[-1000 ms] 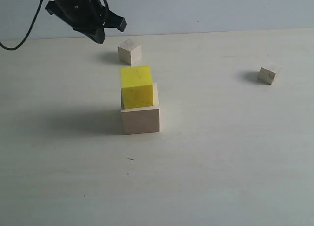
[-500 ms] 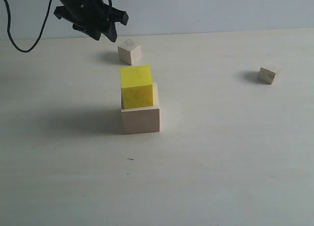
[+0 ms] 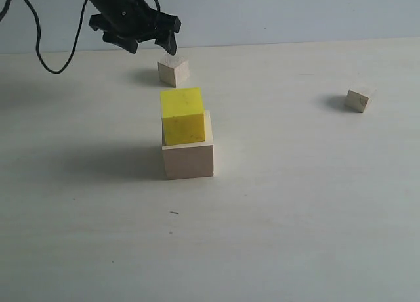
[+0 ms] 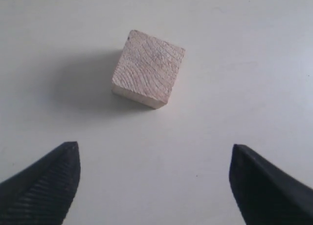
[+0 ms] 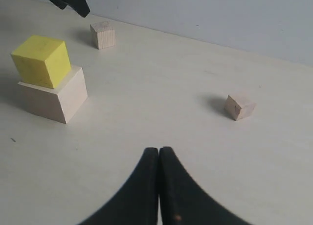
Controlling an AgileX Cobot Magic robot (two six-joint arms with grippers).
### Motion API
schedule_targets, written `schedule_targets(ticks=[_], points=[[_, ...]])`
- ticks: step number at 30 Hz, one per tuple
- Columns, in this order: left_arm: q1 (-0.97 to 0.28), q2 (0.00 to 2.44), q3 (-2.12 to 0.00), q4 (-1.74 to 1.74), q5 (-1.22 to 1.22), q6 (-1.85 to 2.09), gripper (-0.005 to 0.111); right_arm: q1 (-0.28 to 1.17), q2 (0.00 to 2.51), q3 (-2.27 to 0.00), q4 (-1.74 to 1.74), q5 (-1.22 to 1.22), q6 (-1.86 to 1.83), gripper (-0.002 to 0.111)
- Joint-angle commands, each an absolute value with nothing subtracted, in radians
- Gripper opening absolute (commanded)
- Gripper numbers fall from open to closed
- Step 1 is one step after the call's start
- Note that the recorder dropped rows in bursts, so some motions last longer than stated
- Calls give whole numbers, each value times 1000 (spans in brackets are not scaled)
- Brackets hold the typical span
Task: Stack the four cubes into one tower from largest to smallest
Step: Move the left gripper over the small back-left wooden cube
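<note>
Left pincer (image 3: 153,47), jaws wide, nose-down over the small wood cube (image 3: 173,70).

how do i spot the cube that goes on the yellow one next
Find the stack mid-table: yellow cube on the large wooden cube. Just behind it, near the open left gripper, sits the small wooden cube. It is larger than the tiny cube far right.

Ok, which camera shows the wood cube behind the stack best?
Left wrist view: the wood cube is close and sharp, grain visible, near the open left tool. Exterior and right wrist views show it only small and distant, past the yellow cube.
</note>
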State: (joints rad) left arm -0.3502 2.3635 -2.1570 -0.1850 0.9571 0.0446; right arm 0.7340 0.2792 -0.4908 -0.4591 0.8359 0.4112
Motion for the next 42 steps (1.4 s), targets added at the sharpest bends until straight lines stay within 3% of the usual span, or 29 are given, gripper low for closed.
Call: schedule_targets(ticks=[1, 12, 42], points=[[-346, 2399, -2239, -197, 939, 64, 80, 732, 275, -486, -459, 816, 411, 0], [-346, 2506, -2353, -205, 910, 136, 80, 732, 275, -466, -455, 787, 400, 0], [-331, 2595, -2353, -317, 750, 291, 79, 732, 275, -456, -449, 764, 385, 0]])
